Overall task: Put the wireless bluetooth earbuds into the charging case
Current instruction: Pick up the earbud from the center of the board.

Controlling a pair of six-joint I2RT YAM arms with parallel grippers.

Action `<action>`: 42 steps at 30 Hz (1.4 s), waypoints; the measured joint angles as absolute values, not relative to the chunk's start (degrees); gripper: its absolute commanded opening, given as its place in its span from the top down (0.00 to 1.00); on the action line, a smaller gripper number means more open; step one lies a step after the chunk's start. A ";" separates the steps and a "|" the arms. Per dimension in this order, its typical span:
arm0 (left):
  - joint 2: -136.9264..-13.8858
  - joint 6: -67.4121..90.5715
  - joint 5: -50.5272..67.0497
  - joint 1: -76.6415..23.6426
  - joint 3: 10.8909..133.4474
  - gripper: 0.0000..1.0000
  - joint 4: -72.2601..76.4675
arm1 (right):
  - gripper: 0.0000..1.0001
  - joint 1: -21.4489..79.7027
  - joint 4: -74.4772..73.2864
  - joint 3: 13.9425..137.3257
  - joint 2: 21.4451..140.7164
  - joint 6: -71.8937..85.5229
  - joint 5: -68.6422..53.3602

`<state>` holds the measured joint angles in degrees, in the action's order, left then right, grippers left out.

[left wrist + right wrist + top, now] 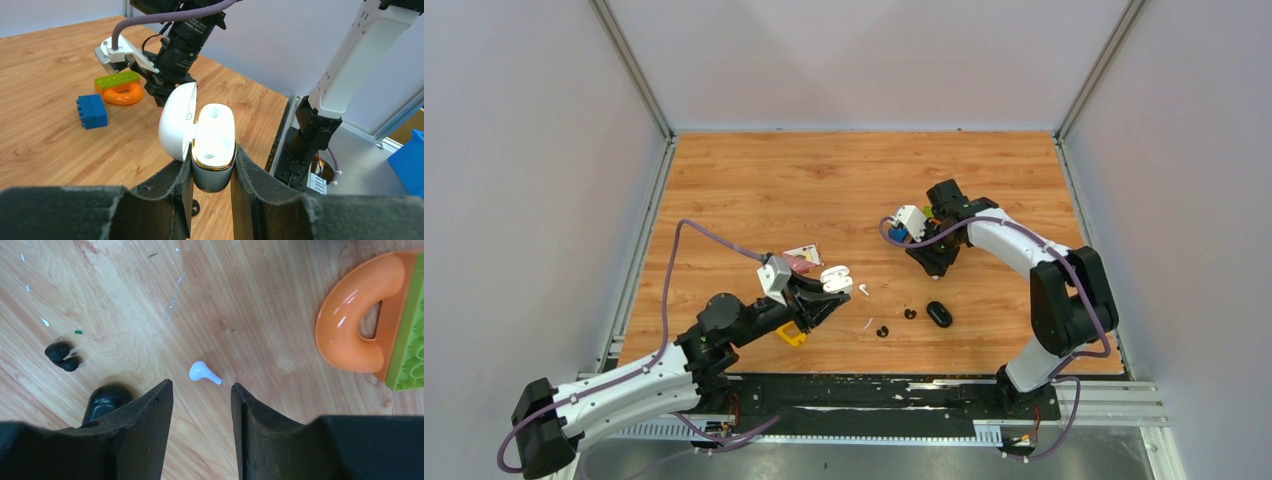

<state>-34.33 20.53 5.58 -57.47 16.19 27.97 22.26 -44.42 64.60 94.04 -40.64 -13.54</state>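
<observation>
My left gripper [212, 156] [822, 292] is shut on the white charging case [214, 145] [836, 278] and holds it above the table. Its lid [176, 122] stands open and both sockets show empty. Two white earbuds [863, 290] [868, 323] and two black earbuds [882, 331] [910, 314] lie on the wood to its right. My right gripper [200, 385] [933, 265] hangs open over the table with nothing between its fingers. A white earbud [204, 372] lies just beyond its tips, and a black earbud [62, 356] lies further left.
A black oval case [939, 314] [106, 399] rests near the black buds. An orange ring [352, 325] with a green block [407, 347] and a blue block [91, 111] sit by the right gripper. A yellow toy [790, 334] lies under the left arm.
</observation>
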 measured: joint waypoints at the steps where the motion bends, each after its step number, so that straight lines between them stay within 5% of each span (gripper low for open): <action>1: -34.28 20.58 5.63 -57.47 16.10 1.00 27.90 | 0.51 22.83 -44.38 64.29 94.11 -40.32 -12.99; 29: -36.51 21.56 5.93 -57.47 15.79 1.00 28.14 | 0.66 29.36 -41.10 61.71 99.74 -38.17 -1.65; 42: -36.60 21.80 5.91 -57.47 15.57 1.00 28.56 | 0.65 29.39 -41.23 61.71 99.90 -37.58 -1.15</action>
<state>-36.60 21.80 5.91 -57.47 15.57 28.56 29.39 -41.23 61.71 99.90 -37.58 -1.15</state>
